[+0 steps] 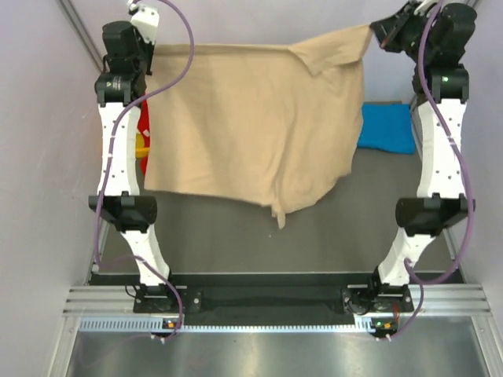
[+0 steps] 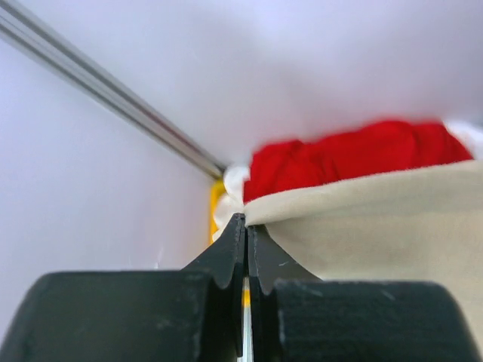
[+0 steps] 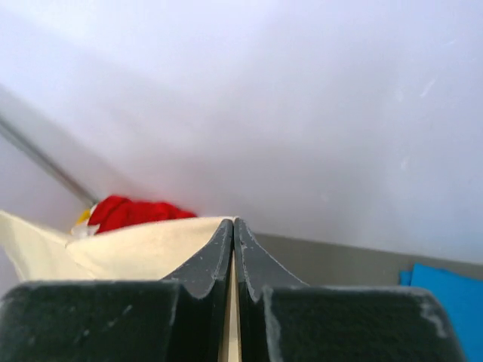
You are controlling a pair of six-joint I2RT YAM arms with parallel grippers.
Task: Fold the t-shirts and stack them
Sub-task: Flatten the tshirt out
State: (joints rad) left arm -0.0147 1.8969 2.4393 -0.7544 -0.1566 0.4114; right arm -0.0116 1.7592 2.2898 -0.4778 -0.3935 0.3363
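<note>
Left pincer (image 2: 245,219): jaws pressed together, clamped on the top left corner of the beige t-shirt (image 1: 251,118); the shirt's hem runs straight into the fingertips in the left wrist view.
Right pincer (image 3: 232,221): jaws together, with a thin strip of the same beige cloth pinched between them at the shirt's top right corner.
Beige t-shirt: held aloft between both pincers and spread as a wide sheet over the middle of the table (image 1: 236,236). The upper right corner is folded over, the lower edge is uneven, and a flap hangs lowest near the centre. Whether that flap touches the table cannot be told.
Blue t-shirt (image 1: 387,127): lies flat on the table at the far right, just beside the right arm, with its left edge hidden behind the beige cloth.
Red t-shirt (image 2: 347,154): a bunched heap at the far left, behind the left arm.
White t-shirt (image 2: 235,177): small patches show at the edges of the red heap.
Yellow tray (image 1: 141,145): a sliver is visible beside the red cloth; what rests in it cannot be told.
</note>
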